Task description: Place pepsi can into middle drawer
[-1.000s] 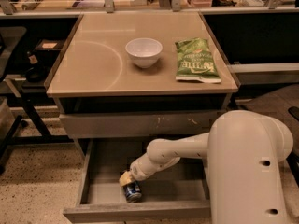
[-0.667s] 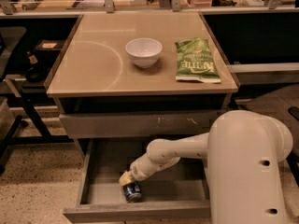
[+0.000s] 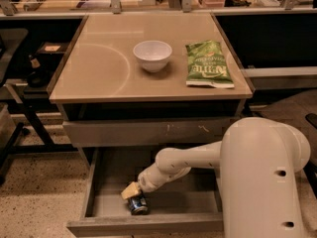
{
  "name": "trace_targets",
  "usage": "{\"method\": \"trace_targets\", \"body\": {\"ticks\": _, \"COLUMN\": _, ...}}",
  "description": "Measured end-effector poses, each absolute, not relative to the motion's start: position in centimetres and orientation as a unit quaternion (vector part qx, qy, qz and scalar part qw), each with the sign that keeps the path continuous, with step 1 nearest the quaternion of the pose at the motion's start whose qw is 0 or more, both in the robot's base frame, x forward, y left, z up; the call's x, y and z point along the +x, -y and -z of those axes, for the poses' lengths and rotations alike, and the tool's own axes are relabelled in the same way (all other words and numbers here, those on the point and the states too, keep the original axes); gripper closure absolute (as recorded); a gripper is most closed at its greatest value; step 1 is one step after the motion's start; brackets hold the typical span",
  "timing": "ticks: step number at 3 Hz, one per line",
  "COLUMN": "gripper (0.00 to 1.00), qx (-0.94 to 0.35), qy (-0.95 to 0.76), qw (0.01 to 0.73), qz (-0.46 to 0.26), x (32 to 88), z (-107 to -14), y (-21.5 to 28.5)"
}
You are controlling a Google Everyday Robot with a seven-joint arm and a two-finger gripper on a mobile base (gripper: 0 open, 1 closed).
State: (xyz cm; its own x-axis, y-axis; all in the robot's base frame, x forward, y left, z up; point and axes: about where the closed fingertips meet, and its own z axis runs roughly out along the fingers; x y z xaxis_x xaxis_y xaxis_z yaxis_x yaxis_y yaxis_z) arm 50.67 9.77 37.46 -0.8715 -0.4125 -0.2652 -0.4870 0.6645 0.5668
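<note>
Low in the frame, the small blue pepsi can (image 3: 138, 206) is seen lying on the floor of the open grey middle drawer (image 3: 190, 202). The cream gripper (image 3: 132, 191) is positioned directly at its upper end; whether the can is grasped cannot be told.

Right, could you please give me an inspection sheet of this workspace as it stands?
Surface: tan table top, carrying two items.
Job's things: pepsi can lying on the floor of the open middle drawer, near its front.
Clutter: white bowl and green chip bag on the top, apart.
Grippers: gripper inside the drawer, right at the can.
Cables: some dark ones on the bench behind.
Surroundings: speckled floor; cluttered bench behind; closed scratched drawer front above.
</note>
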Motion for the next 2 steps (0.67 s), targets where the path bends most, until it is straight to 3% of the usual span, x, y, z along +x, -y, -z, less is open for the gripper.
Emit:
{"method": "trace_targets", "body": {"ticks": 1, "gripper": 0.00, "qx": -0.247, "qy": -0.910, "qw": 0.057, "qz": -0.327, "x": 50.67, "z": -37.46, "y": -9.77}}
{"method": "trace_targets", "body": {"ticks": 2, "gripper": 0.00, "qx": -0.247, "qy": -0.910, "qw": 0.057, "qz": -0.327, "x": 50.67, "z": -37.46, "y": -9.77}}
